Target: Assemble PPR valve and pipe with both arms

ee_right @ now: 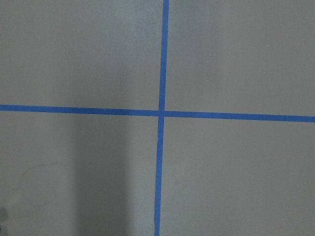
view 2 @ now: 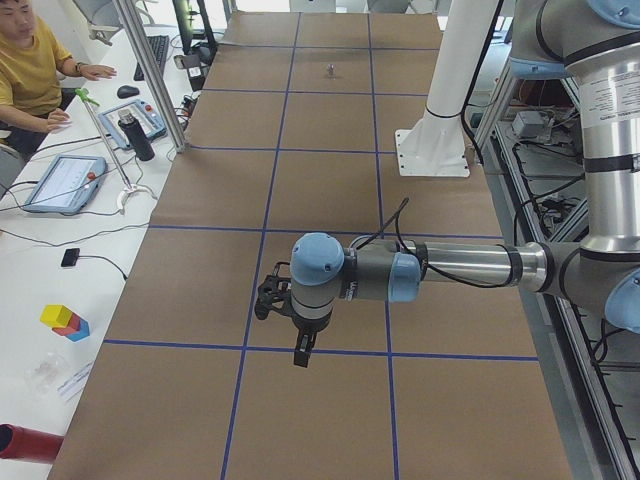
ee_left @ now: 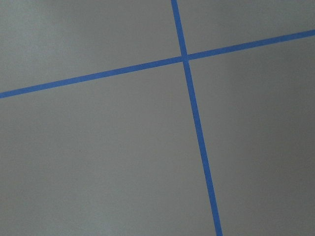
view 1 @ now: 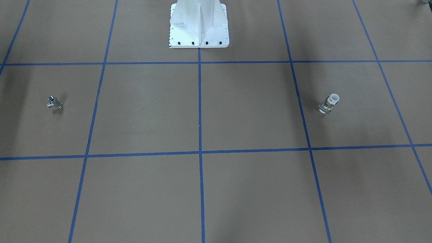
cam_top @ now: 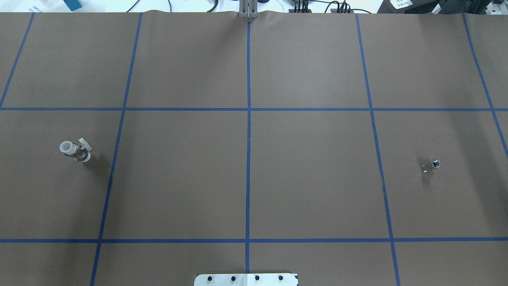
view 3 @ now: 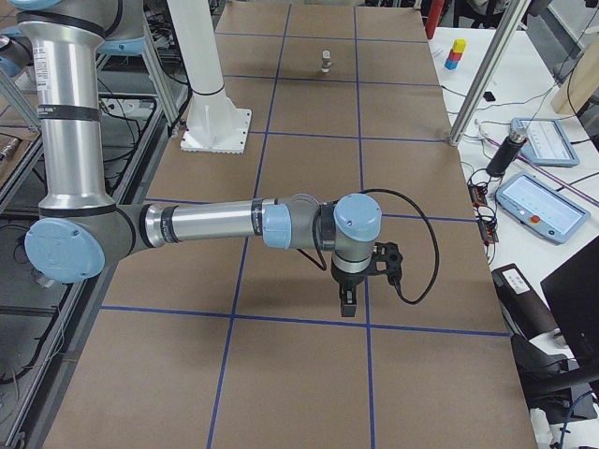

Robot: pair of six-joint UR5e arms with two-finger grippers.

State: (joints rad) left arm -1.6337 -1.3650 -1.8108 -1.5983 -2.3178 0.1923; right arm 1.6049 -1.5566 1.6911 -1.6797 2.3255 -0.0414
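The PPR valve [view 1: 330,103], white ring end up on a silvery body, stands on the brown paper on my left side; it also shows in the overhead view [cam_top: 75,151] and far off in the exterior right view [view 3: 326,60]. The pipe [view 1: 54,102], a tiny chrome T, lies on my right side [cam_top: 430,165], far off in the exterior left view [view 2: 331,70]. My left gripper [view 2: 301,350] hangs above the table, fingers down, and shows only in that side view. My right gripper [view 3: 347,305] does likewise. I cannot tell whether either is open or shut. Both wrist views show only paper and tape.
The white bolted pedestal [view 1: 199,30] stands at the table's robot side [cam_top: 246,279]. Blue tape lines grid the brown paper. An operator [view 2: 30,70] sits beside the table with tablets and a bottle [view 2: 138,135]. A metal frame post [view 3: 482,79] stands at the table edge.
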